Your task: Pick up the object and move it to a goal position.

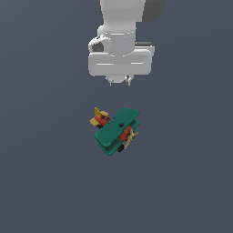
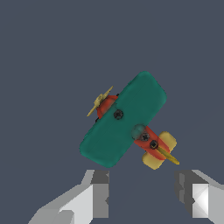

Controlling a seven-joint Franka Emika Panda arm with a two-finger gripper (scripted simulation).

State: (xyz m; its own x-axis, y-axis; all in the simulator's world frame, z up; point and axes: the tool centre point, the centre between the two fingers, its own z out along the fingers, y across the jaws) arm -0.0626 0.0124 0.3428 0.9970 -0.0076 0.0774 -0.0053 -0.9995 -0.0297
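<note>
Hovering: end effector [image 2: 142,194] is held spread, empty, above the table [image 1: 41,182].
Offset: biplane [image 1: 117,131] lies apart, ahead of the fingers.
Axis: wings are seen diagonal to the gap.

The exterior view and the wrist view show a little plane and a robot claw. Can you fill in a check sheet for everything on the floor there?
Surface: plain dark grey-blue floor, flat and bare around the toy.
Job's thing: small toy biplane with teal-green wings, red body and yellow propeller and tail, resting on the surface, not held.
Goal position: no marker seen.
Clutter: nothing seen.
Claw: white and grey claw, fingers spread apart with nothing between them; in the exterior view it hangs above the biplane, not touching it.
Cables: nothing seen.
Surroundings: nothing seen beyond the floor and the white arm.
</note>
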